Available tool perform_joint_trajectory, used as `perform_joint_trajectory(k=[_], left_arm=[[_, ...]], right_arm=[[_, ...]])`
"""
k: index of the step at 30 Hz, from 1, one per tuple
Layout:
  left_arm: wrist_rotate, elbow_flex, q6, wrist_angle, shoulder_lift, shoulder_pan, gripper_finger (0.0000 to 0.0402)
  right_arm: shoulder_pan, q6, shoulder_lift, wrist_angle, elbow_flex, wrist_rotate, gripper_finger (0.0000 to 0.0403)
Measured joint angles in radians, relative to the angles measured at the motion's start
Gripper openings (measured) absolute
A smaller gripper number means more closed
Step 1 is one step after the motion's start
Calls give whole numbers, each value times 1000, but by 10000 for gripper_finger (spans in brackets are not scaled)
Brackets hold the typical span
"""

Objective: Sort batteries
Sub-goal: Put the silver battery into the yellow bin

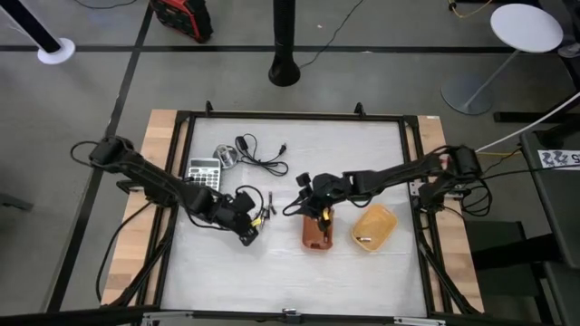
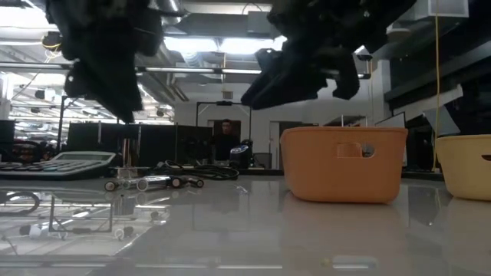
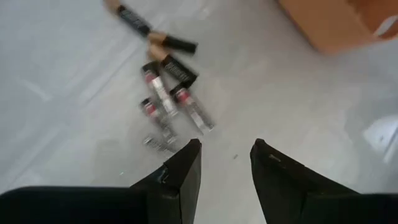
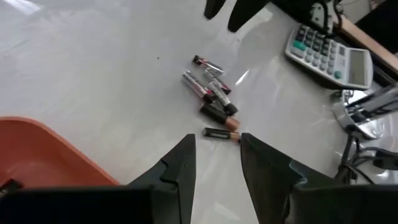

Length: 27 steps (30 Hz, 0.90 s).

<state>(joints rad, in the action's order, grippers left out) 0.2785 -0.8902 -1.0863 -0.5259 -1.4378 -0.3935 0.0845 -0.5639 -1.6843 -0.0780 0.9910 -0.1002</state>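
Note:
Several slim batteries (image 1: 265,206) lie loose in a small heap on the white table, between my two grippers. They also show in the left wrist view (image 3: 165,87), the right wrist view (image 4: 212,93) and the low view (image 2: 153,182). My left gripper (image 3: 227,144) hovers open just left of and nearer than the heap (image 1: 252,225), with nothing between its fingers. My right gripper (image 4: 217,137) hangs open right of the heap (image 1: 297,201), above the orange tray's far end, and is also empty.
An orange tray (image 1: 317,234) and a yellow tray (image 1: 373,226) stand side by side right of the heap; a small silvery item lies in the yellow one. A grey calculator (image 1: 204,172) and a black coiled cable (image 1: 258,156) lie toward the far left.

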Motion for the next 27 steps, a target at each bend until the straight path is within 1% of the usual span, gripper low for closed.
perform_joint_trajectory(k=[8,16,27], left_arm=[[-1,0,19,119,-130,10,127],[-14,0,-11,131,-196,11,127],[-14,0,-14,152,-271,41,127]], right_arm=[[0,-18,-63,0,54,-1,122],[0,-63,-70,-3,91,2,122],[0,-65,-70,-3,132,2,122]])
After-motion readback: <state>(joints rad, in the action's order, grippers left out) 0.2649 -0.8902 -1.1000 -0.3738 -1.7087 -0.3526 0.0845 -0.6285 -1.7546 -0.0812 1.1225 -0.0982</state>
